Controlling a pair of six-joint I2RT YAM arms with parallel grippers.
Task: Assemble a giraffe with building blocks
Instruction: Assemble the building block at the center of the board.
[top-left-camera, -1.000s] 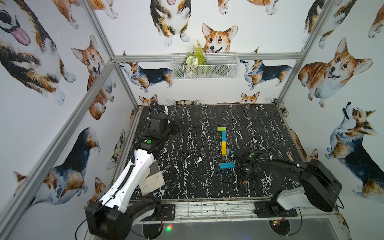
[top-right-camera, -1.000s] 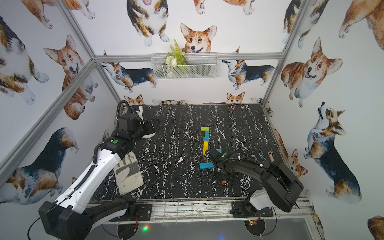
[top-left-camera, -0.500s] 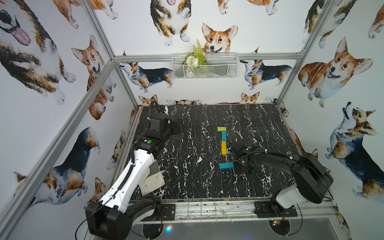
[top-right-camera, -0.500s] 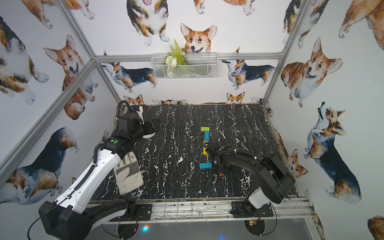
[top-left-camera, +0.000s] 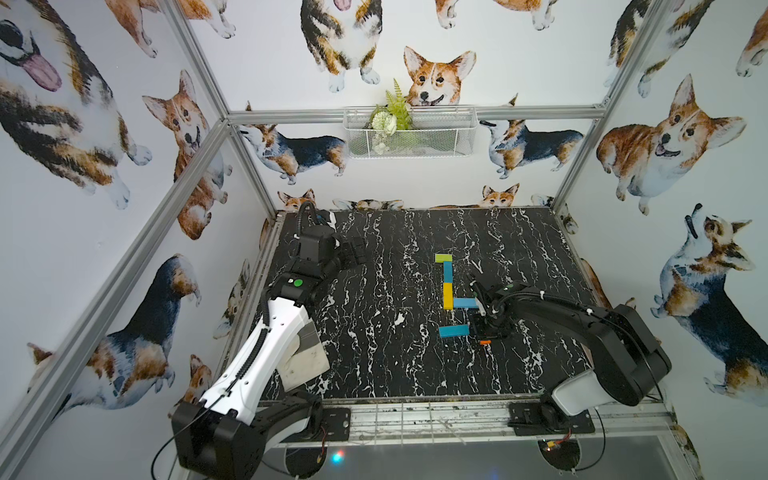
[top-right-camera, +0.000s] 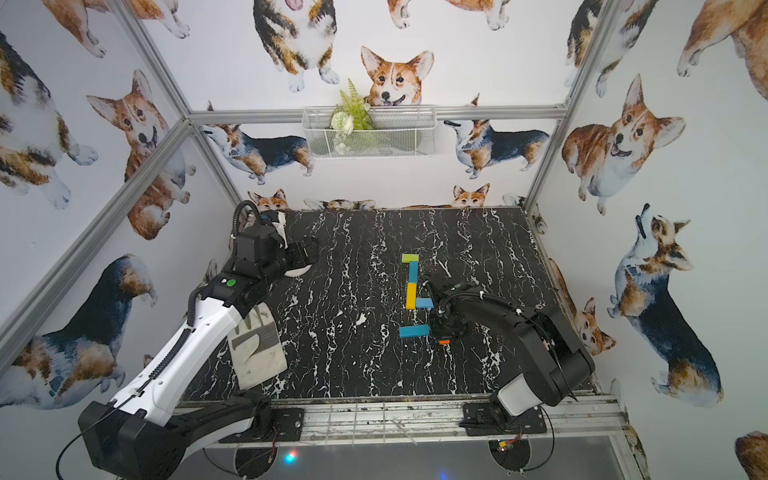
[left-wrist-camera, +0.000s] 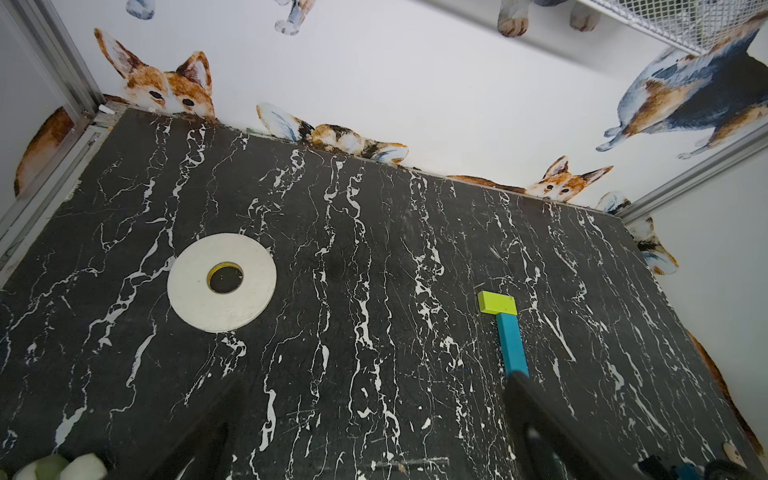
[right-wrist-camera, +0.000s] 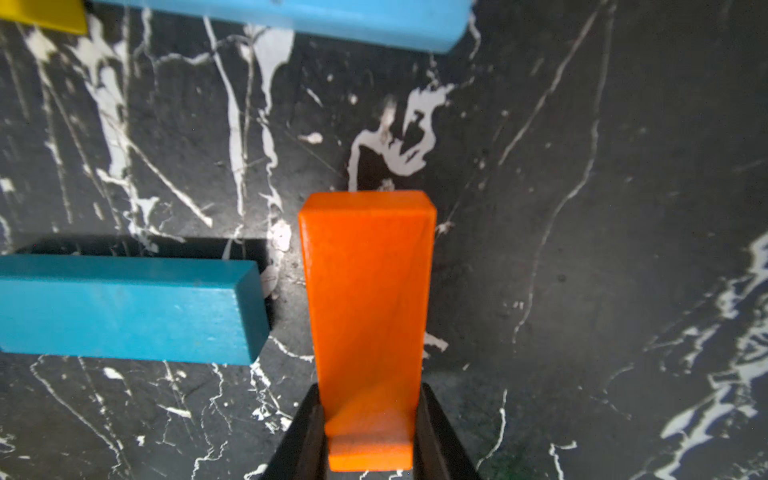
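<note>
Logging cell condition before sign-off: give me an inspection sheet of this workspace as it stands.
Surface: black marbled table, white-veined.
Job's things: green block, teal block, yellow block and blue block laid as head, neck, body; second blue block lies apart; orange block gripped.
Clutter: white ring; beige scoop by left arm.
Grippers: left gripper open, empty; right gripper shut on orange block.
Cables: black cable along right arm.
Surroundings: corgi-print walls; wire basket with plant.

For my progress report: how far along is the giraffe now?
Done: green head, teal-and-yellow neck and blue body lie joined. In hand: the right tool grips the orange block. Remaining: placing it and the loose teal block as legs.
</note>
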